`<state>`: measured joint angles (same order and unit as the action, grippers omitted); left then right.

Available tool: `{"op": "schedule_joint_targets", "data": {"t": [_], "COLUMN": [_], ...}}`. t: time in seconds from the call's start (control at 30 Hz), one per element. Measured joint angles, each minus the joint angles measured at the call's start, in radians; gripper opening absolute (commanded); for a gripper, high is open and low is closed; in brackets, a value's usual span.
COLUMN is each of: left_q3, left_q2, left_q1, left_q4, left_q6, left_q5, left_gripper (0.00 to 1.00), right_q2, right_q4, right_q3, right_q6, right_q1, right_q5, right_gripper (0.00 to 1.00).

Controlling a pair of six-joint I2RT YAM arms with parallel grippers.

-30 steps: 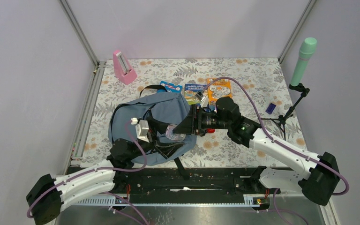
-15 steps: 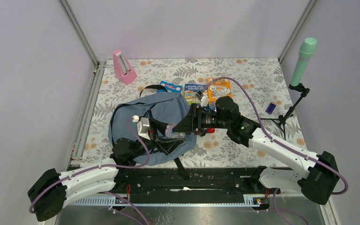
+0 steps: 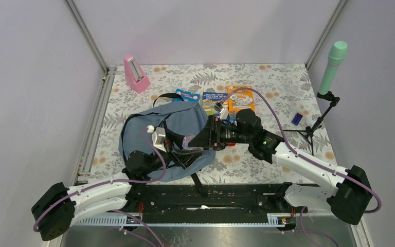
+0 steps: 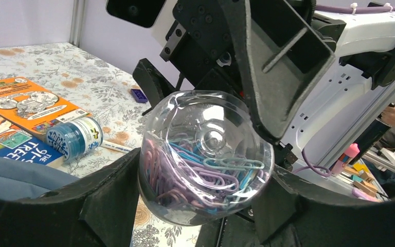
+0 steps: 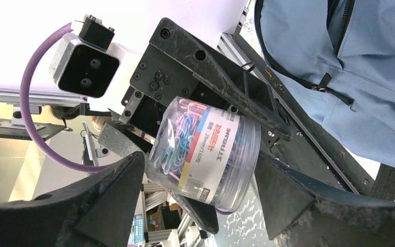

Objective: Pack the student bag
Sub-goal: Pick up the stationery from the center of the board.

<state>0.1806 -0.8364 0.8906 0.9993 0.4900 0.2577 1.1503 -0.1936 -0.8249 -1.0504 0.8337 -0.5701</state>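
Note:
The student bag (image 3: 177, 123) lies grey-blue on the floral table, left of centre; its fabric also shows in the right wrist view (image 5: 370, 77). A clear jar of coloured paper clips (image 3: 191, 142) hangs above the bag's near right edge. My left gripper (image 3: 187, 145) is shut on it, both fingers pressing the jar's sides (image 4: 205, 154). My right gripper (image 3: 197, 139) reaches in from the right and is open around the same jar (image 5: 205, 146), with a gap at one finger (image 5: 113, 190).
Behind the bag lie a blue card pack (image 3: 187, 95), a booklet (image 3: 212, 100) and an orange pack (image 3: 240, 98). A pink metronome (image 3: 135, 73) stands back left. A green microphone on a stand (image 3: 333, 64) and a small purple block (image 3: 297, 119) are right. A blue-capped tub (image 4: 74, 138) lies by the booklets.
My left gripper has closed on the paper clip jar. My right gripper's jaws have spread wider around it, and the right arm has shifted slightly.

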Motion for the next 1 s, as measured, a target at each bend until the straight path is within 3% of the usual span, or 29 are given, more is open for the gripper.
{"op": "schedule_joint_targets", "data": {"t": [0.2,0.67,1.0], "left_q3": [0.000,0.000,-0.044], "left_q2": [-0.001,0.094,0.317], "left_q1": [0.000,0.000,-0.020], "left_q4": [-0.010,-0.220,-0.546], "left_q6": [0.021,0.029,0.087], "left_q5": [-0.052,-0.218,-0.414], "left_gripper": [0.03,0.00,0.00], "right_q2": [0.000,0.011,0.012], "right_q4": [-0.006,-0.024,0.054], "right_q3": [0.005,0.041,0.092], "right_q6": [0.000,0.017,0.104], "right_q1": [0.002,-0.042,-0.046], "right_q5": [0.003,0.099,0.220], "right_gripper": [0.98,0.98,0.98]}}
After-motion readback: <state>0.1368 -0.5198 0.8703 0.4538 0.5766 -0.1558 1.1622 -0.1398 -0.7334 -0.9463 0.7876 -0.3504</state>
